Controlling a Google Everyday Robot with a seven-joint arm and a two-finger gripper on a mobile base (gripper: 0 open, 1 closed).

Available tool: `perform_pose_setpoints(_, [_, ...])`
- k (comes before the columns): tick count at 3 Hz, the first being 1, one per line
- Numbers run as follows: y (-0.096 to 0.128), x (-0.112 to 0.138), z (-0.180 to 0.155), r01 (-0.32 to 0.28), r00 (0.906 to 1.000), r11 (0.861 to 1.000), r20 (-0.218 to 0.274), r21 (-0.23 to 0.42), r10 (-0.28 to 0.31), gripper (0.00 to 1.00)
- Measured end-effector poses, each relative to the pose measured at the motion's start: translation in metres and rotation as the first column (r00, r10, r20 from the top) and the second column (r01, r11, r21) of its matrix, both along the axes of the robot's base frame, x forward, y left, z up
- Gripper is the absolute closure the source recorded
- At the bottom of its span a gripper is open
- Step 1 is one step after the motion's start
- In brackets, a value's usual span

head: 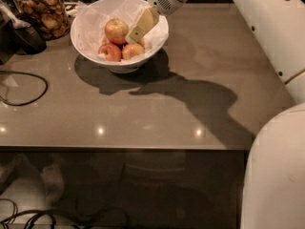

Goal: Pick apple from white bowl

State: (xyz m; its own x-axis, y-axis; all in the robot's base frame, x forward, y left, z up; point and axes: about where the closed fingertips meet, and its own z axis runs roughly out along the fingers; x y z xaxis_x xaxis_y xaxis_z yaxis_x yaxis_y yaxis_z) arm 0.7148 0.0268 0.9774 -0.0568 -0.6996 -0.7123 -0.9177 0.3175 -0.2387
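Observation:
The white bowl (pixel 86 44) stands at the back left of the grey table, lined with crinkled white paper. The apple (pixel 116 30), red-orange with pale patches, lies on top of the pile in it. A smaller dark red apple (pixel 110 52) and a yellowish apple (pixel 132 50) lie in front of it. My gripper (pixel 135 35) reaches down into the bowl from the upper right. Its tan fingers (pixel 144 23) point down-left and end just right of the apple, above the yellowish one.
A glass jar of brown snacks (pixel 42 12) stands left of the bowl, with a dark object (pixel 26 36) beside it. A black cable (pixel 24 87) loops on the table's left side. My white arm and body (pixel 276 128) fill the right edge.

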Motion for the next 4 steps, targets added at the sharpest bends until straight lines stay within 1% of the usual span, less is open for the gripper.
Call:
perform_pose_setpoints(1, [0.008,0.004,-0.004,-0.025,0.9994,1.0,0.026,0.016,0.024,0.0])
perform_pose_setpoints(2, [0.021,0.013,-0.007,-0.053,0.9978,0.998,0.04,0.016,0.053,0.0])
perform_pose_setpoints(3, [0.034,0.022,-0.008,-0.087,0.9954,0.996,0.041,0.021,0.086,0.0])
perform_pose_setpoints(4, [0.049,0.032,-0.014,-0.124,0.9921,0.992,0.017,0.017,0.124,0.0])
